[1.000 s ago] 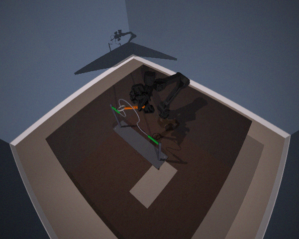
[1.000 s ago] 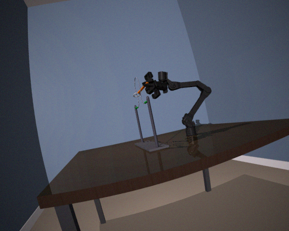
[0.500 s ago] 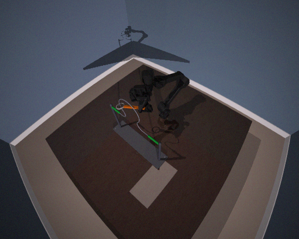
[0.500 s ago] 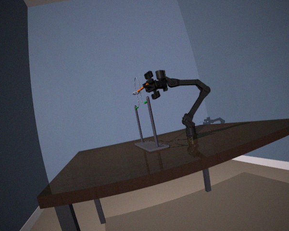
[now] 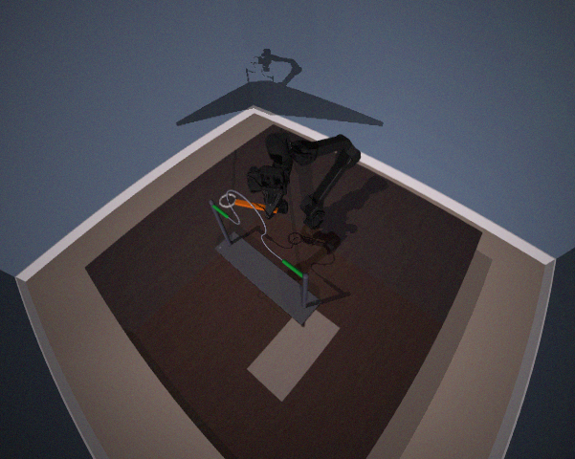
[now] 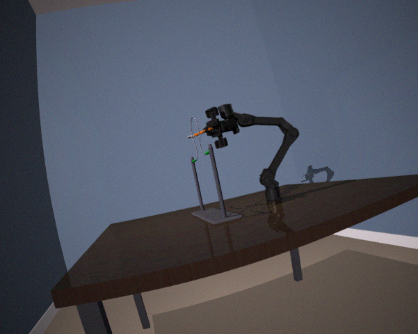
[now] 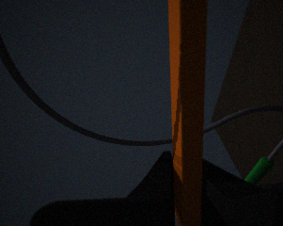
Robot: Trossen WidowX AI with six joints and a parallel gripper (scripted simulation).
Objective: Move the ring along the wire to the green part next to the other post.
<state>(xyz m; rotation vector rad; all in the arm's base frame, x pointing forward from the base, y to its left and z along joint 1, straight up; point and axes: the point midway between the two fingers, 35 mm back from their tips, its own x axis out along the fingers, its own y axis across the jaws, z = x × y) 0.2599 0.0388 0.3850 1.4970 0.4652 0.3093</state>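
Note:
My gripper (image 5: 274, 209) (image 6: 208, 130) (image 7: 175, 157) is shut on the outer end of the orange handle (image 5: 248, 205) (image 6: 199, 133) (image 7: 190, 94). The pale ring (image 5: 220, 201) (image 6: 190, 136) is at the handle's far end, high up near the left post's side of the grey wire (image 5: 264, 225) (image 7: 132, 143). The wire seems to pass through the ring; whether they touch is too small to tell. One green part (image 5: 220, 211) (image 6: 193, 161) is beside the left post (image 5: 220, 225) (image 6: 197, 186), the other (image 5: 292, 268) (image 6: 206, 153) beside the right post (image 5: 305, 291) (image 6: 217, 183).
The posts stand on a grey base plate (image 5: 257, 272) (image 6: 209, 217) on the dark table (image 5: 376, 296) (image 6: 129, 251). The wire arches high between them, and in the top view it crosses over the handle. A green part (image 7: 259, 170) shows at lower right in the wrist view.

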